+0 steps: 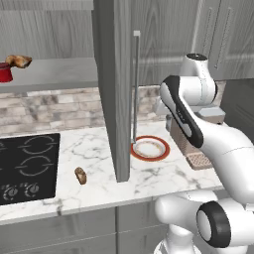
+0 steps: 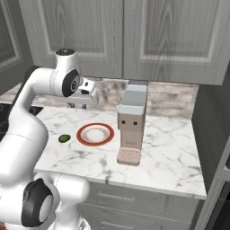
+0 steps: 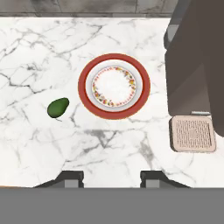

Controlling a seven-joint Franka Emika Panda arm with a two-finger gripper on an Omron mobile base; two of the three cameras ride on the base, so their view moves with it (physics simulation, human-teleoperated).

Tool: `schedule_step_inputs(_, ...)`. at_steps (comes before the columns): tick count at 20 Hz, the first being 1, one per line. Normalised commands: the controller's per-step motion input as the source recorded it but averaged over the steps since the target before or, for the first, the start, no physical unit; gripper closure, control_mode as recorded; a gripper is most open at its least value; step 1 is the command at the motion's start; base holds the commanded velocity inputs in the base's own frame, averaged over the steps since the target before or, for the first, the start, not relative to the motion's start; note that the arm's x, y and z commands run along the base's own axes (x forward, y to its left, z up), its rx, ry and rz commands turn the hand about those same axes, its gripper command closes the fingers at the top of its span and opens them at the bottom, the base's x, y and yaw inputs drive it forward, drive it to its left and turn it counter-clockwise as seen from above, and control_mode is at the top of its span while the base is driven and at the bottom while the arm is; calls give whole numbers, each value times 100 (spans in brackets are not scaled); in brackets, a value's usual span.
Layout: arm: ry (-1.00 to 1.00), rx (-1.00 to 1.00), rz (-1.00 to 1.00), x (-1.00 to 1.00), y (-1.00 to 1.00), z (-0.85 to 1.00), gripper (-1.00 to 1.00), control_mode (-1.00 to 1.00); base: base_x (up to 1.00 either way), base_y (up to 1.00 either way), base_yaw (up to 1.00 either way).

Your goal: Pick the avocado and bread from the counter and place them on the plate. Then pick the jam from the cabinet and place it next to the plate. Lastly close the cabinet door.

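The plate (image 3: pixel 83 87), orange-red rimmed with a white centre, lies on the white marble counter (image 3: pixel 39 52) ahead of my gripper (image 3: pixel 111 177), toward the back wall. The gripper is open, with nothing between its tips, and hovers well above the counter (image 2: pixel 77 106). The dark green avocado (image 3: pixel 58 107) rests on the marble just left of the plate (image 2: pixel 81 134), also visible as avocado (image 2: pixel 64 138). The small brown bread (image 1: pixel 80 175) lies further left, near the cooktop. The cabinet door (image 1: pixel 116 84) stands open, its bar handle (image 1: pixel 135 84) in front of the plate (image 1: pixel 163 149). The red jam (image 1: pixel 5 73) stands on the cabinet shelf (image 1: pixel 54 74).
A tan coffee machine (image 2: pixel 131 121) with a drip grate (image 3: pixel 192 133) stands right of the plate. A golden-brown pastry (image 1: pixel 19 61) sits on the shelf beside the jam. The black cooktop (image 1: pixel 27 166) is inset at the left. Closed wall cabinets (image 2: pixel 170 36) hang above.
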Motion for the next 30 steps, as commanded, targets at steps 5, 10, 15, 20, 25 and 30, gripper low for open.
schedule_step_inputs(5, 0, 0, 0, -4, 0, 0, -100, -100, 0, 0, 0)
schedule_step_inputs(10, 0, 0, 0, -7, 1, -5, -100, -100, 0, 0, 0)
schedule_step_inputs(15, 2, 0, 0, -2, 19, -21, -100, -100, 0, 0, 0)
schedule_step_inputs(20, 5, 0, 0, 3, 36, -29, -100, -100, 0, 0, 0)
schedule_step_inputs(25, 3, 0, 0, 9, 42, -31, -100, -100, 0, 0, 0)
schedule_step_inputs(30, 1, 0, -1, 13, 35, -32, -100, -100, 0, 0, 0)
